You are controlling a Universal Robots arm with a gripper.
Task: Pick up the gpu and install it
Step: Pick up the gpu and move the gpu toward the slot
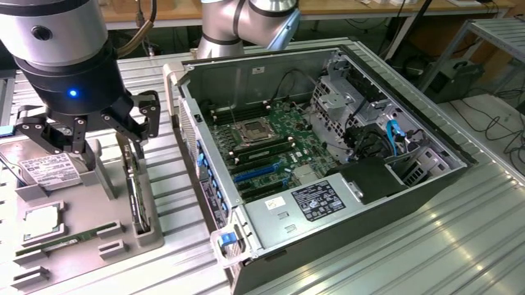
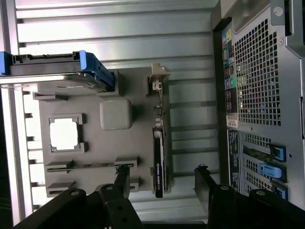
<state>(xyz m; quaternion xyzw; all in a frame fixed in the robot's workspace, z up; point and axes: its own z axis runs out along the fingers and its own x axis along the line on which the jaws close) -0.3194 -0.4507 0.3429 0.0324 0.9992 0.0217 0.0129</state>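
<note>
Thin black gpu card (image 2: 158,162), green-marked, along the flat grey plastic tray's (image 1: 90,209) edge; green motherboard (image 1: 271,144) with blue slots (image 1: 258,172); white-labelled silver hard drive (image 1: 49,169)

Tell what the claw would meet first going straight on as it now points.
Likely the gpu, standing on edge in the gray tray: the open claw is lined up over its top edge. How far off is unclear.

The hand (image 1: 107,146) is seen at the upper left of the exterior frame, pointed straight down beneath a black wrist housing (image 1: 70,77) on which a blue lamp (image 1: 74,93) is lit. Its two black fingers (image 1: 141,132) are spread wide apart. Silver arm joints (image 1: 246,21) are seen at the top centre of the frame.
</note>
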